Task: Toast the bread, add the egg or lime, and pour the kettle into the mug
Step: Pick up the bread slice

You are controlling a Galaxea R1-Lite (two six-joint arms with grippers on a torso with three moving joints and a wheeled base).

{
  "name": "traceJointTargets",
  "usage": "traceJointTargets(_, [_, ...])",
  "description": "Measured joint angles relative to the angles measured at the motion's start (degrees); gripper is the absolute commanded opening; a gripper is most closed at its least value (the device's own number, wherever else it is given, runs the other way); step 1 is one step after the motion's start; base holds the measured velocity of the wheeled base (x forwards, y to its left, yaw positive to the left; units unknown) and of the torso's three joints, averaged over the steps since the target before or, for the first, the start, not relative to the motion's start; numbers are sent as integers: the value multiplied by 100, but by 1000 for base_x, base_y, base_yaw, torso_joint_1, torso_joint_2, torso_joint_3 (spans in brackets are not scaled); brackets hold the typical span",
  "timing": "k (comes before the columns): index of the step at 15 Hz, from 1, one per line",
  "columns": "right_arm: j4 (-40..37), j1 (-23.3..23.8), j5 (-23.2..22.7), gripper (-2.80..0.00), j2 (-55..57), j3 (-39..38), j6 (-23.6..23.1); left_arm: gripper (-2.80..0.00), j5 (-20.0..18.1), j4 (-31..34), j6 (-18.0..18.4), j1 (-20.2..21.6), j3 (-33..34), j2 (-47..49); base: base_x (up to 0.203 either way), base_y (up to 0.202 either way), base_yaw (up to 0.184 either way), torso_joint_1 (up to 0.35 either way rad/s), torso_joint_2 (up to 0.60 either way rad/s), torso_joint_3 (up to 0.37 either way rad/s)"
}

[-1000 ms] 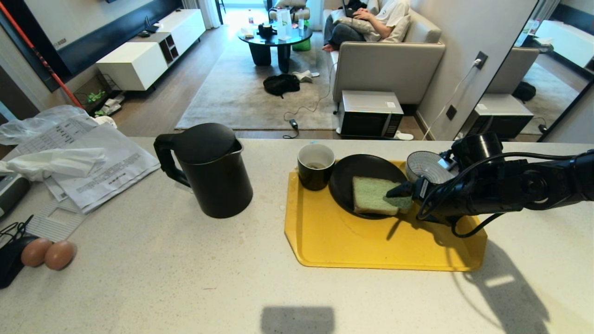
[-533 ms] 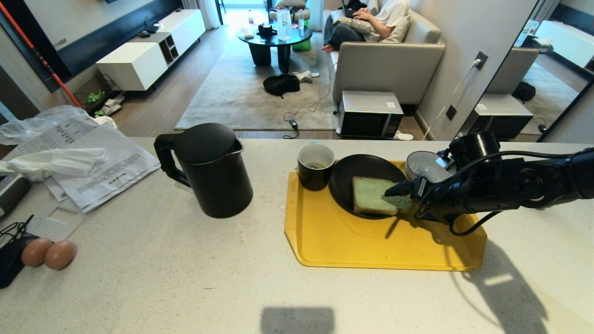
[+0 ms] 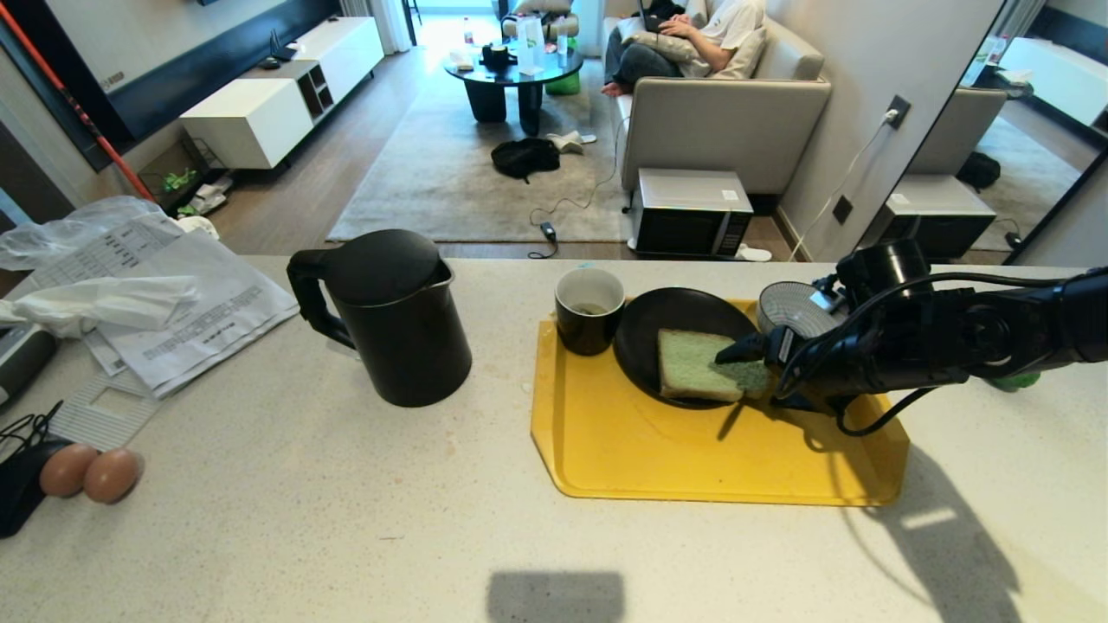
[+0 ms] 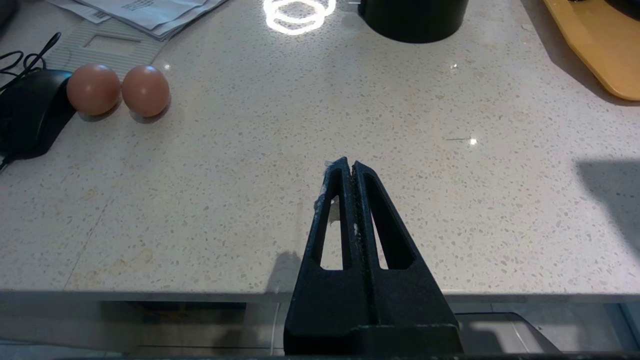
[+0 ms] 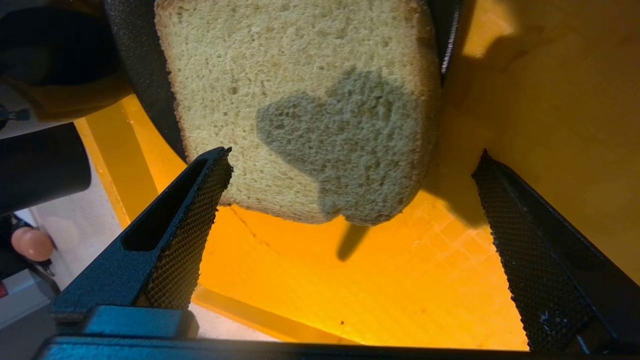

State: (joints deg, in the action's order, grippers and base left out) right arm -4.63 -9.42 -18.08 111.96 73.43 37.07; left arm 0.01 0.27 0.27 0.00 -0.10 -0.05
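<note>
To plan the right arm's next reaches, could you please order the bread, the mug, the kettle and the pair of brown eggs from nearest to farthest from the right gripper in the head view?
From the right gripper, open at the bread:
1. Bread, on the black plate, directly at the fingertips.
2. Mug, on the tray's far left corner.
3. Kettle, on the counter left of the tray.
4. Brown eggs, at the counter's far left.

Matte black arm point(image 3: 952, 346), looping black cables, mesh-textured tapered jaws.

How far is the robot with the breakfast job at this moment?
Done: the bread lies on the black plate on the yellow tray. In hand: the right gripper, open, hangs by the slice, holding nothing. Left: no egg or lime is on the plate; the kettle stands upright, apart from the mug. The left gripper is shut, idle.
</note>
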Motion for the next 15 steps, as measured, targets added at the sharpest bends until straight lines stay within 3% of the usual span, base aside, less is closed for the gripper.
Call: traceJointTargets(15, [-224, 4, -34, 0, 39, 287, 93, -280, 3, -2, -2, -2, 0, 0, 0, 0, 0, 0, 0, 0])
